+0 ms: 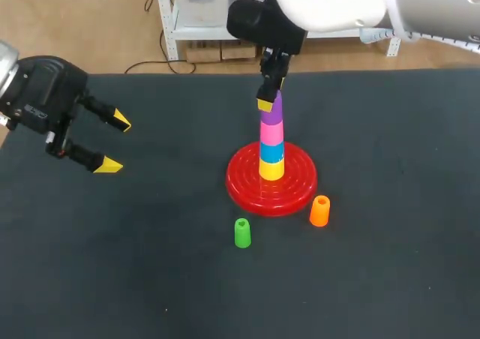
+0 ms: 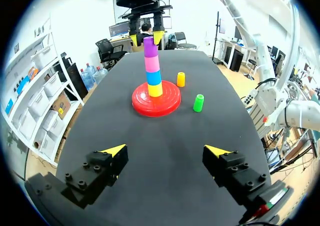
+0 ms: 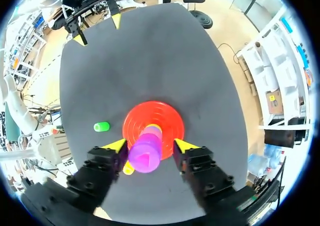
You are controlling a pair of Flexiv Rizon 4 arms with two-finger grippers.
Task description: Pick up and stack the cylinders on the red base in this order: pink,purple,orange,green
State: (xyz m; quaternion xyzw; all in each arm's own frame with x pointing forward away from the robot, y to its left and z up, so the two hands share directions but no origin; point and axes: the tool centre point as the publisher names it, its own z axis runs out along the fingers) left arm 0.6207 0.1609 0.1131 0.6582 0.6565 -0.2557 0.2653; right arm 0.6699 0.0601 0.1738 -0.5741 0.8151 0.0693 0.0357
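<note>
- Straddles the purple cylinder (image 2: 149, 46) with the right gripper (image 3: 149, 146), jaws apart, a gap showing on one side of the cylinder.
- Carries that purple cylinder at the top of an upright stack: yellow cylinder (image 1: 271, 169) lowest, blue cylinder (image 1: 271, 151) next, pink cylinder (image 1: 271, 131) just under the purple.
- Seats the whole stack at the middle of the red base (image 1: 300, 185).
- Shows the orange cylinder (image 1: 319, 211) upright just beside the base's rim, and the green cylinder (image 1: 241, 233) upright near the base, apart from the orange.
- Hangs the left gripper (image 1: 116, 142) over the left part of the dark surface (image 1: 150, 264), well apart from the base, jaws spread wide.
</note>
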